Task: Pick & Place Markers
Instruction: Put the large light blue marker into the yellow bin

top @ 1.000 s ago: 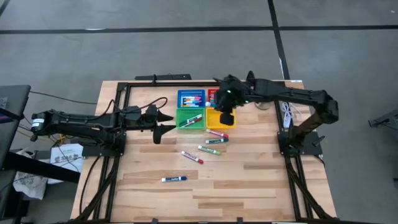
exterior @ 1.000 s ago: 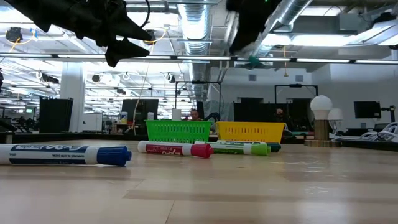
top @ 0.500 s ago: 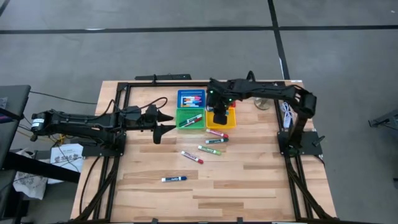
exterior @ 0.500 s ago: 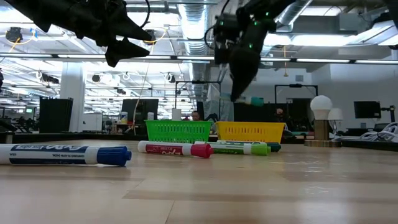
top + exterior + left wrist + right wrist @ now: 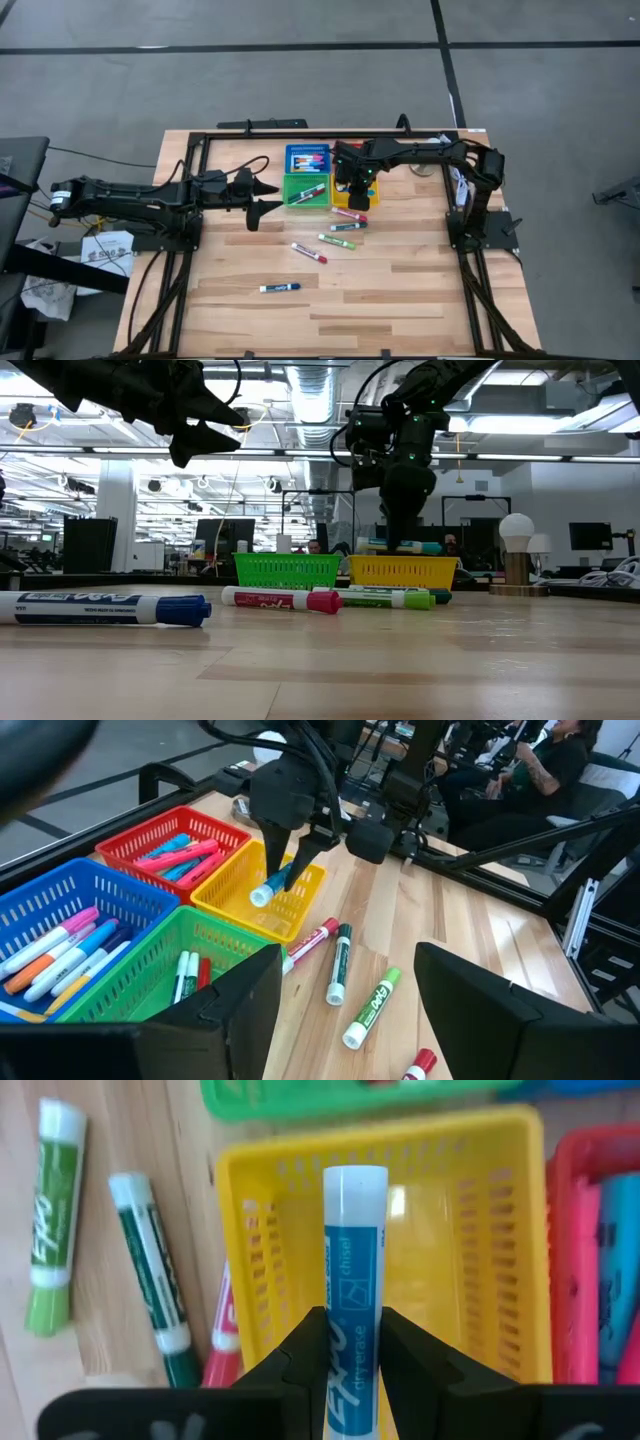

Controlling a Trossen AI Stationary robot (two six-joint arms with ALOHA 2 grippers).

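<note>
Since a second ago the right arm has drawn back and lowered over the baskets. Left to right: the left gripper (image 5: 262, 197) hovers spread apart and empty beside the green basket (image 5: 306, 191); the right gripper (image 5: 283, 872) clenches a blue marker (image 5: 355, 1270) above the yellow basket (image 5: 255, 892). Its long axis runs out past the fingertips, about level, white end leading, apparently just over the basket's rim.

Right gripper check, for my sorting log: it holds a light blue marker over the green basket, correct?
Not quite: the right gripper holds the light blue marker over the yellow basket, not the green one. The right wrist view shows it.
</note>
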